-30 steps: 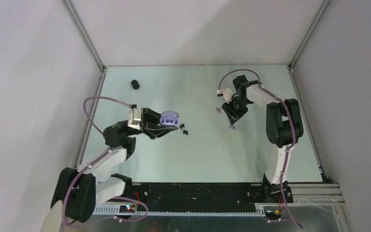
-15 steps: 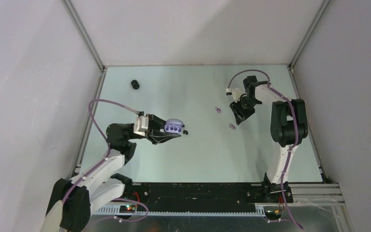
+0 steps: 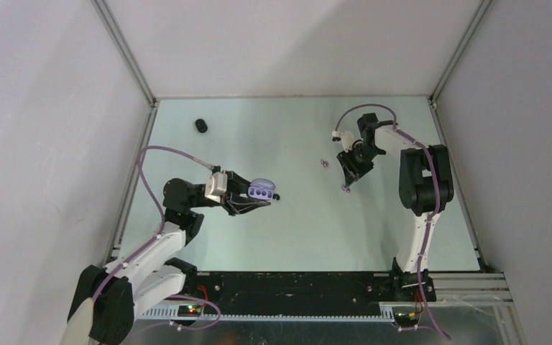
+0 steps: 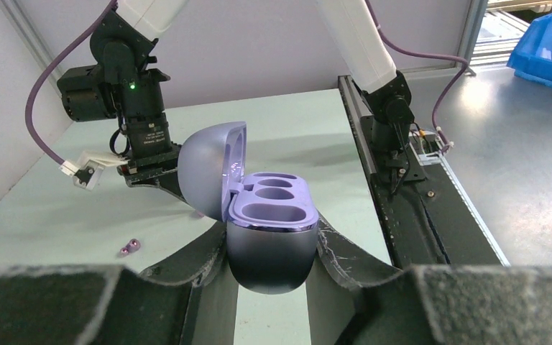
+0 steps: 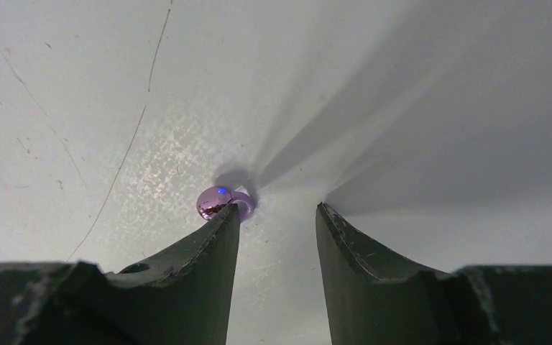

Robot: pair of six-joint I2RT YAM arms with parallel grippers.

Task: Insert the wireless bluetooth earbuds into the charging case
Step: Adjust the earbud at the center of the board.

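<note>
Firmly, the left fingers (image 4: pixel 190 269) clamp the open purple charging case (image 4: pixel 269 241); the right fingers (image 5: pixel 374 277) stand half-open and empty over the surface (image 5: pixel 438 108), one tip touching a purple earbud (image 5: pixel 218 202) lying there.

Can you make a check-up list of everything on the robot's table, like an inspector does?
Surface: pale green table, faint scratches.
Job's things: purple case open, wells empty; purple bud and second purple bud on table; black bud beside case.
Clutter: black lump, far left; cannot tell what.
Grippers: left gripper shut on case; right gripper open, purple bud at one fingertip, outside the jaws.
Cables: purple cables loop off both arms.
Surroundings: grey walls; blue bin beyond table.
</note>
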